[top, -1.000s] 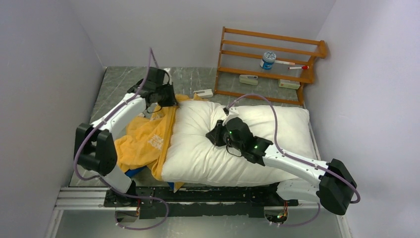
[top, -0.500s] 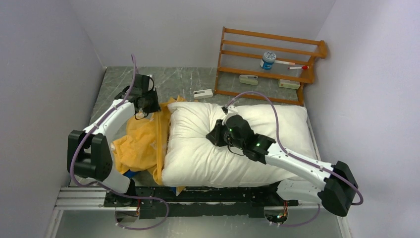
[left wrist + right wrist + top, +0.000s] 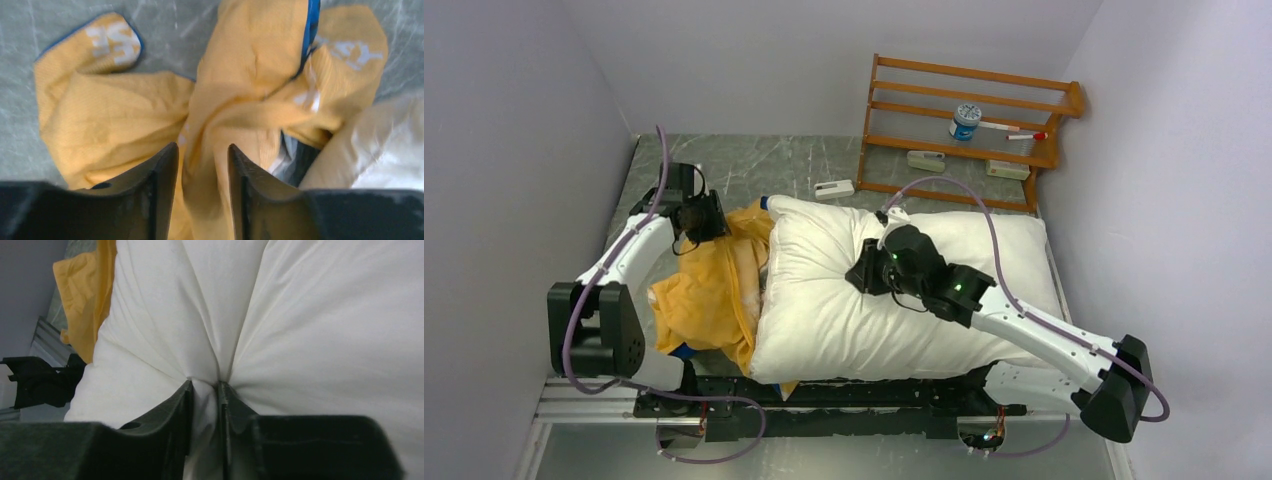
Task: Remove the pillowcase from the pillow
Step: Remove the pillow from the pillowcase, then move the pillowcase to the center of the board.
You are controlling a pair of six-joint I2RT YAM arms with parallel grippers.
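Observation:
The white pillow (image 3: 904, 290) lies across the table's middle and right. The pillowcase (image 3: 709, 295), orange-yellow side out with blue edging, is bunched at the pillow's left end and lies beside and under its left edge. My left gripper (image 3: 707, 222) is opening on a fold of the pillowcase (image 3: 210, 130) at the far left, its fingers (image 3: 160, 175) loosening on yellow cloth. My right gripper (image 3: 864, 275) is shut on a pinch of the pillow (image 3: 300, 315) on its top, cloth gathered between the fingers (image 3: 182, 405).
A wooden rack (image 3: 969, 130) stands at the back right with a small jar (image 3: 965, 120) and pens on it. A small white box (image 3: 834, 188) lies on the grey table (image 3: 754, 160) behind the pillow. Walls close in left and right.
My left gripper has pulled the pillowcase leftward and away from the pillow, baring more of the pillow's left end. My right gripper keeps its hold and has shifted slightly.

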